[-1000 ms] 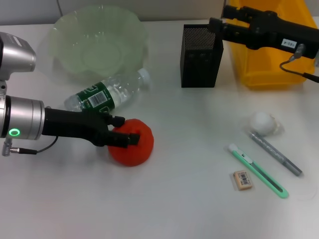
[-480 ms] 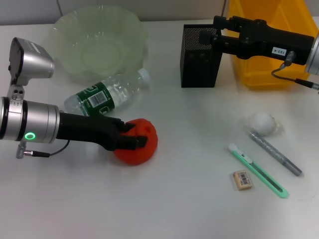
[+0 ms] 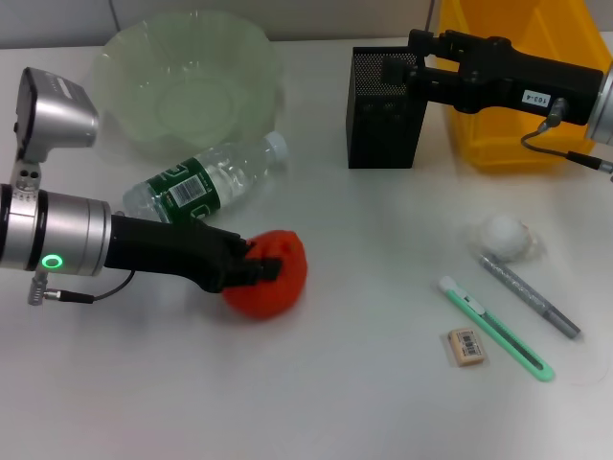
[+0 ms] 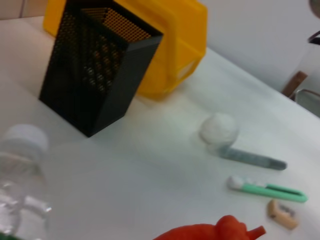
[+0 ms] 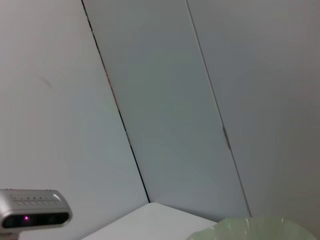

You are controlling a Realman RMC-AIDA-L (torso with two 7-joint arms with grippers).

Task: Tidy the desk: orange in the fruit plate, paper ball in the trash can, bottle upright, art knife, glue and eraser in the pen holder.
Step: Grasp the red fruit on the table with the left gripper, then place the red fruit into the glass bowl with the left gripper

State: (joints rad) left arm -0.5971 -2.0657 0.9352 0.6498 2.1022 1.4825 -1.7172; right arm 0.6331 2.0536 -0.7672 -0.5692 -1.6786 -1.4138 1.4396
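Observation:
The orange (image 3: 278, 280) sits low over the table's front left, and my left gripper (image 3: 257, 269) is shut on it from the left. In the left wrist view the orange (image 4: 210, 233) shows at the frame's edge. Behind it a clear bottle (image 3: 206, 182) with a green label lies on its side. The pale green fruit plate (image 3: 182, 96) is at the back left. At the right lie the paper ball (image 3: 505, 237), grey glue (image 3: 530, 294), green art knife (image 3: 498, 329) and eraser (image 3: 466, 346). My right gripper (image 3: 395, 69) hovers by the black mesh pen holder (image 3: 386, 120).
A yellow trash can (image 3: 517, 105) stands at the back right behind the right arm. The bottle's white cap (image 4: 22, 145) lies close to the left gripper. The table's middle and front are bare white surface (image 3: 364, 383).
My left gripper has carried the orange a little to the right. The right arm shifted left and slightly down over the pen holder, then held still.

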